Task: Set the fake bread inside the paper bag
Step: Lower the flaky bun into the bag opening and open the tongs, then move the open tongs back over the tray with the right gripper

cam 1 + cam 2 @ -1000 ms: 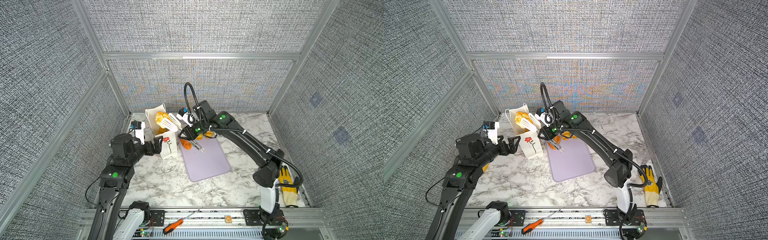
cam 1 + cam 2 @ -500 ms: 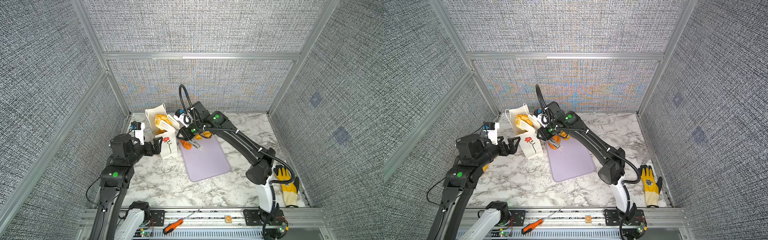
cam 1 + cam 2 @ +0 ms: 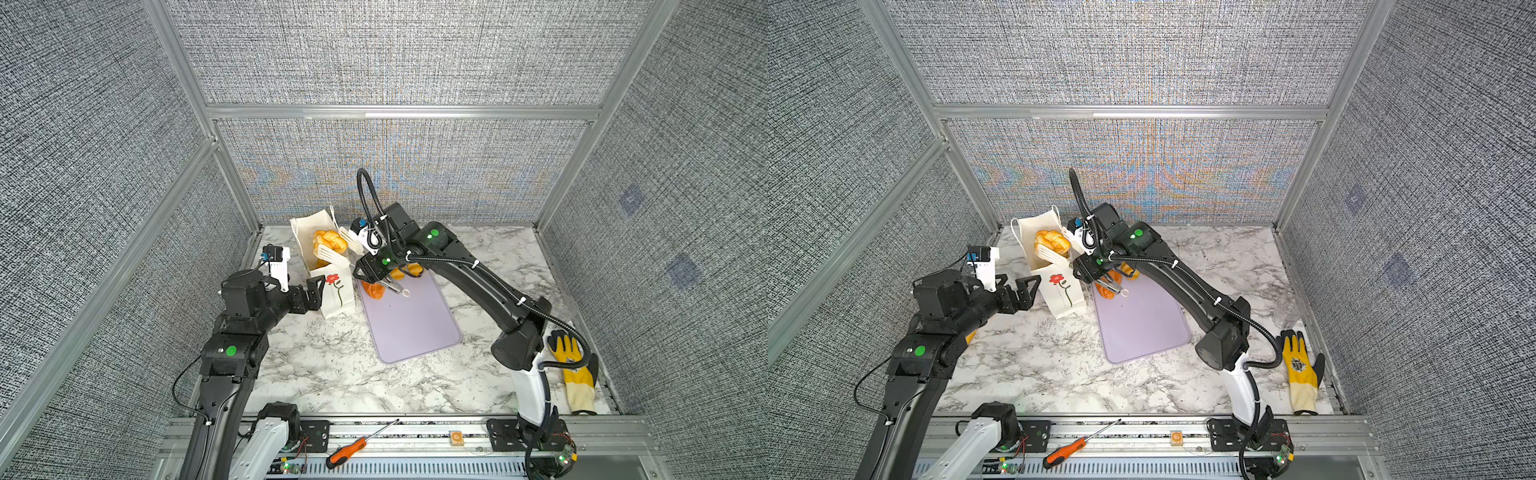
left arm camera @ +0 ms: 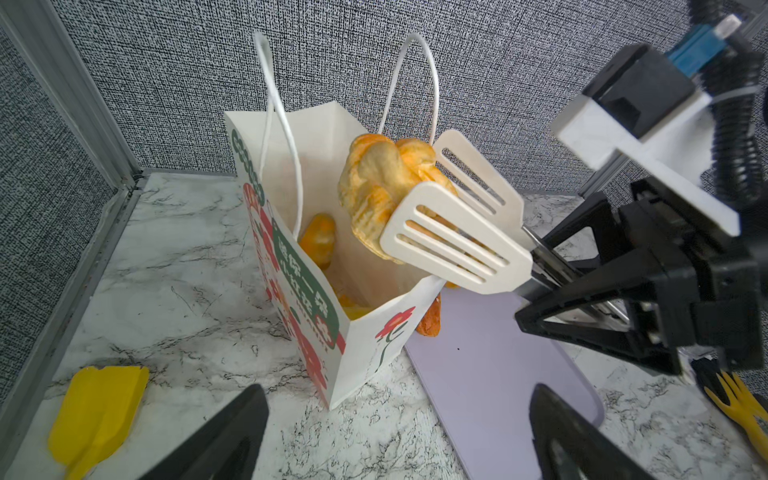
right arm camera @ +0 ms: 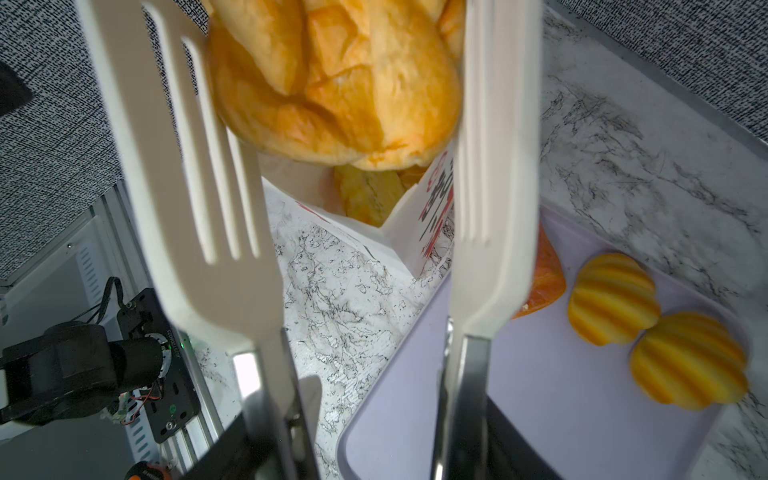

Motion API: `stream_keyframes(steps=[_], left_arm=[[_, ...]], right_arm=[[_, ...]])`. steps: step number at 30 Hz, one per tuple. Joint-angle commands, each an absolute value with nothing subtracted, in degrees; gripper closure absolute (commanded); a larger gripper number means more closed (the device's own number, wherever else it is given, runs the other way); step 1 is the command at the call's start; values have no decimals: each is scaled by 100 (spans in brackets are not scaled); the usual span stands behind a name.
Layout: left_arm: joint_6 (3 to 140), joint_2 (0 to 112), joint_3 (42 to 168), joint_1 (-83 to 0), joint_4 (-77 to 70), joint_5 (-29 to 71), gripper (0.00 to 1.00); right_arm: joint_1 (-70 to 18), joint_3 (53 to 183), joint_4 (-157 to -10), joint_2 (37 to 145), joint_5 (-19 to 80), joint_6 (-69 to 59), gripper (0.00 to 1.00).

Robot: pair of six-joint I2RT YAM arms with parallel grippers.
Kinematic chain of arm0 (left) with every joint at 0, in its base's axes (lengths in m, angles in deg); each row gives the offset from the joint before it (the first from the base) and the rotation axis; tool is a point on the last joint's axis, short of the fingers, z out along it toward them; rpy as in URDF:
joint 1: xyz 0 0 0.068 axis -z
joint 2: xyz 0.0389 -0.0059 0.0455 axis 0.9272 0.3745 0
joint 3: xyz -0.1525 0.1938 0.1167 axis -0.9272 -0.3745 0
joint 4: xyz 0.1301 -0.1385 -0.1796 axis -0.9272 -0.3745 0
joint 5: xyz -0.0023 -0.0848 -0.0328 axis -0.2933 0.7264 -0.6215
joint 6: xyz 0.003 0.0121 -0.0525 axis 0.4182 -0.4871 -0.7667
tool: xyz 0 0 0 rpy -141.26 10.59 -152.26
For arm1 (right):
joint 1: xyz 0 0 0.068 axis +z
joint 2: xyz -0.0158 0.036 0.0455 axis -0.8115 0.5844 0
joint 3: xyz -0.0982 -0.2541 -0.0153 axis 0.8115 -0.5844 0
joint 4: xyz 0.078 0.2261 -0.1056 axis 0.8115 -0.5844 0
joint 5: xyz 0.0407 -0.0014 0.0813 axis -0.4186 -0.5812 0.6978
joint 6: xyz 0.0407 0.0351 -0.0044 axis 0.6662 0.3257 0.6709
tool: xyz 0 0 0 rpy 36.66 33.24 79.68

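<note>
The white paper bag stands open on the marble, flower print to the front. My right gripper is shut on the metal arms of white slotted tongs. Their blades stand apart with a twisted golden fake bread between them, over the bag's mouth. More bread lies inside. A reddish-brown croissant and two striped rolls lie on the board. My left gripper is open and empty beside the bag.
A lilac cutting board lies right of the bag. A yellow spatula lies on the marble left of the bag. A yellow work glove rests at the right edge, and a screwdriver on the front rail.
The tongs' blades have spread wider around the twisted bread over the bag. The right arm's elbow has swung a little left. The left arm has not moved.
</note>
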State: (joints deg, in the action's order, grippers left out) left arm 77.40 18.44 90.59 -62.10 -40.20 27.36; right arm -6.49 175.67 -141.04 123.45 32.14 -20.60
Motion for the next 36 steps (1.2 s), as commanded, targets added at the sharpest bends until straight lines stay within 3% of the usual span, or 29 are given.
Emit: stream_keyframes(steps=[1, 19, 36], left_arm=[[7844, 1841, 9034, -6212, -3913, 2755, 1], [7879, 1850, 9026, -6220, -3940, 2964, 1], [7695, 1983, 8946, -6021, -3630, 3620, 2]], right_arm=[[-616, 17639, -14130, 12319, 3068, -2173, 34], [-608, 17630, -14302, 11985, 2735, -2372, 32], [-1016, 16032, -14116, 10721, 2163, -2381, 33]])
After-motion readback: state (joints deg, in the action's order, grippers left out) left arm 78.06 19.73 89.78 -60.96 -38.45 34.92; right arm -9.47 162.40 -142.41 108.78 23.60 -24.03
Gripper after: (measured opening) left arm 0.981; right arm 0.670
